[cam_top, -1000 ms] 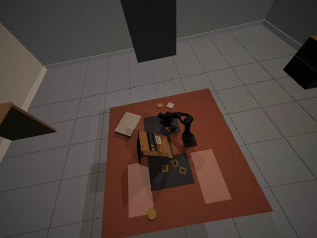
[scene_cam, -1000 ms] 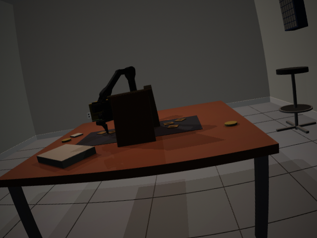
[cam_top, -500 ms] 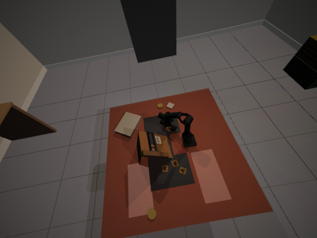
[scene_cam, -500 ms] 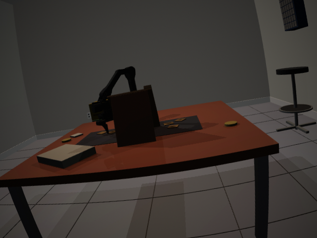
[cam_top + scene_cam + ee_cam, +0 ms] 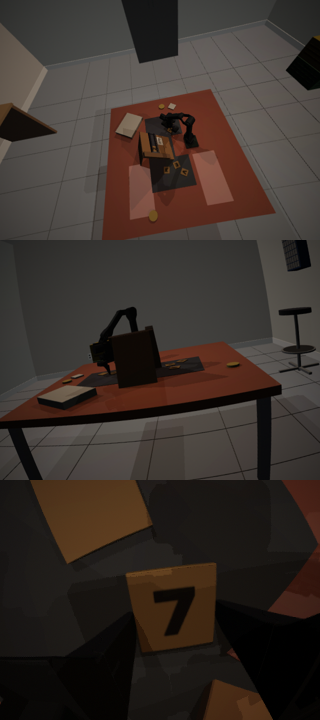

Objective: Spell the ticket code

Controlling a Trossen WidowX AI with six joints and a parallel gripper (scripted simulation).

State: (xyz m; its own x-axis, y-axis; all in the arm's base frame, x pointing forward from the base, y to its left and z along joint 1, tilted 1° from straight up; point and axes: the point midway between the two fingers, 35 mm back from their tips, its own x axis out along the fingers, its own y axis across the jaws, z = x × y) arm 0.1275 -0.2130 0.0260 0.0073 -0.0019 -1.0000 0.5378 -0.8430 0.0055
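Observation:
My gripper (image 5: 175, 612) (image 5: 109, 372) is shut on the 7 tile (image 5: 202, 630), one finger against each side; the tile lies face up, low at the dark mat. A blank-looking tile (image 5: 95, 515) is up and left of it and part of another tile (image 5: 232, 702) is at the lower right. The wooden board (image 5: 168, 148) carries the dark rail (image 5: 151, 138), with one tile (image 5: 154, 148) in it near the crosspiece. The white ticket (image 5: 159, 141) is beside the rail, its print too small to read. An E tile (image 5: 176, 164), a V tile (image 5: 184, 172) and a 3-like tile (image 5: 166, 169) lie on the near mat.
A pale box-like block (image 5: 130, 125) (image 5: 67, 392) is left of the far mat. A yellow disc (image 5: 161, 106) (image 5: 66, 381) and a small white square (image 5: 171, 106) (image 5: 77, 376) lie beyond it. Another yellow disc (image 5: 153, 215) (image 5: 233, 364) lies near the opposite end. The board (image 5: 134, 358) stands tall beside the arm.

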